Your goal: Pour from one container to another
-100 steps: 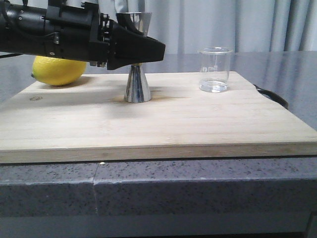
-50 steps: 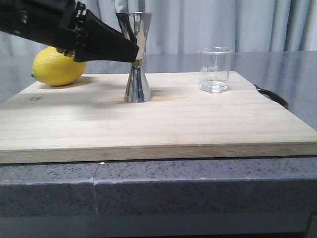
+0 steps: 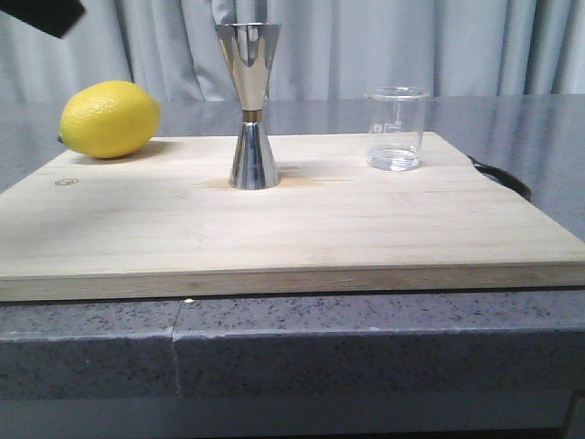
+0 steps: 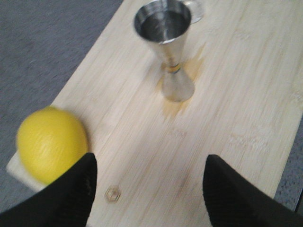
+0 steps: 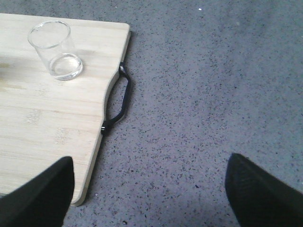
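Left end effector (image 4: pixel 147 198) now sits high and back from the board, fingers part open and empty; a second ago it reached across in front of the jigger, half a second ago it was already pulling up and left, and now only a dark corner shows at the front view's top left. My read: it has let go and backed off, so the pour itself is already over.

Right end effector (image 5: pixel 149 189) gapes wide with nothing held, over bare counter (image 5: pixel 213 94) beside the board's black handle (image 5: pixel 120 101).

Cutting board (image 3: pixel 302 229): jigger (image 3: pixel 250 105) upright mid-board, beaker (image 3: pixel 396 128) upright well to its right, lemon (image 3: pixel 109 119) at far left.

Left wrist view looks down into the jigger's cup, with a faint yellowish stain on the wood at its foot. Right wrist view shows the beaker's mouth and base; contents unclear.
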Motion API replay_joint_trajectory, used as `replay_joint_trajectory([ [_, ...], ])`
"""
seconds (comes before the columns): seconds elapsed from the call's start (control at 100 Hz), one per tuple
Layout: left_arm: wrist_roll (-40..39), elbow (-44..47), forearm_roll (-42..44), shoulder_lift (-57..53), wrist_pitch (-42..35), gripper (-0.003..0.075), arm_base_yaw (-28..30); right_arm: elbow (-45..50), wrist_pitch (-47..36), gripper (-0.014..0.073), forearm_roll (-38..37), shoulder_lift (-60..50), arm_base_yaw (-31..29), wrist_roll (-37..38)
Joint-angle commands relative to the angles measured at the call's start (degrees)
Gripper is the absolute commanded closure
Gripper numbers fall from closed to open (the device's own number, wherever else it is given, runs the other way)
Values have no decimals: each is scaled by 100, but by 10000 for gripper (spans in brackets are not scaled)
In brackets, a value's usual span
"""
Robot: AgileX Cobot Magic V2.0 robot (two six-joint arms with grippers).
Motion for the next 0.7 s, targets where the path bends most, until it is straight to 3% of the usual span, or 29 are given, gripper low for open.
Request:
replay_joint_trajectory([
  [0.0, -1433, -176, 840, -614, -126, 274, 5, -155, -324, 8, -75, -9, -39, 0],
  [0.12, -3390, -176, 2096, -1243, -40, 275, 5, -155, -276, 8, -75, -9, -39, 0],
  [0.31, -5320, -95, 3230, -2070, 549, 279, 5, -155, -100, 8, -34, -9, -39, 288],
  [0.5, -6318, 515, 3610, -2819, 504, 279, 5, -155, 152, 8, -34, -9, -39, 579],
  [0.69, -6357, 1190, 3597, -3333, 128, 279, 5, -155, 211, 8, -91, -9, -39, 579],
])
